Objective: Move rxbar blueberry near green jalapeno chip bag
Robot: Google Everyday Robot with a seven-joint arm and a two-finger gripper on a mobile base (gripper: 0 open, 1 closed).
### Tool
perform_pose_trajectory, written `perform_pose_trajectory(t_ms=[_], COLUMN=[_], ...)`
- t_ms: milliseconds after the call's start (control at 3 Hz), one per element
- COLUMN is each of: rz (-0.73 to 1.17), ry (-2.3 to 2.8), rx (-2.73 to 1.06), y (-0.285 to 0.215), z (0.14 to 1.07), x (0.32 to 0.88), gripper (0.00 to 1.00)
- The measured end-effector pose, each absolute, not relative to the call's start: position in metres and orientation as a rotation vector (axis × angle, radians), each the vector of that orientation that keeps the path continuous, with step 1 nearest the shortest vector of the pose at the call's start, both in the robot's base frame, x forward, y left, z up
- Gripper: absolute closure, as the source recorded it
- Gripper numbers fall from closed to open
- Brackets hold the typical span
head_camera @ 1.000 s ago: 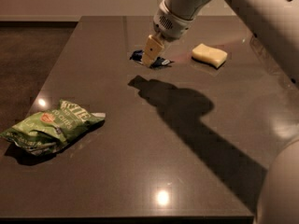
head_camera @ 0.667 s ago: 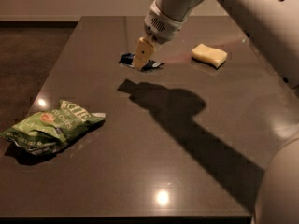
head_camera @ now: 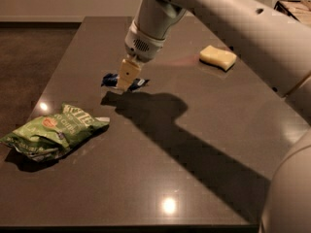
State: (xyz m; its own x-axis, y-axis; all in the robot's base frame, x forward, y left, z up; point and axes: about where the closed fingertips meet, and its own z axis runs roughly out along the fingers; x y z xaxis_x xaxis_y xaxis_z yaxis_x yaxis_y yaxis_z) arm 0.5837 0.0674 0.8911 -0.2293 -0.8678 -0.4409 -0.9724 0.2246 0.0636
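Note:
The rxbar blueberry point(head_camera: 111, 80), a small dark blue wrapper, sticks out to both sides of my fingertips just above the dark table point(head_camera: 204, 130), left of centre. My gripper point(head_camera: 126, 77) points down from the white arm and is shut on the bar. The green jalapeno chip bag point(head_camera: 53, 134) lies crumpled at the table's left front, a short way below and to the left of the bar and apart from it.
A pale yellow sponge point(head_camera: 217, 57) lies at the back right of the table. My arm crosses the upper right and casts a broad shadow point(head_camera: 194, 144) over the middle. The table's left edge is close to the chip bag.
My gripper has moved left and toward the front with the blue bar in it, away from the sponge and closer to the chip bag. The bag and sponge have not moved.

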Motion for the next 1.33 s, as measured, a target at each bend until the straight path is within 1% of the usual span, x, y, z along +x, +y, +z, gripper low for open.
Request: perform_pose_trajectory(t_ms=[333, 1333], rz=[0.473, 0.474], ry=[2.112, 2.078], rx=[-1.836, -1.888], y=[0.09, 0.1], z=[0.876, 0.868], x=[0.568, 0.56], gripper=[0.75, 0.05])
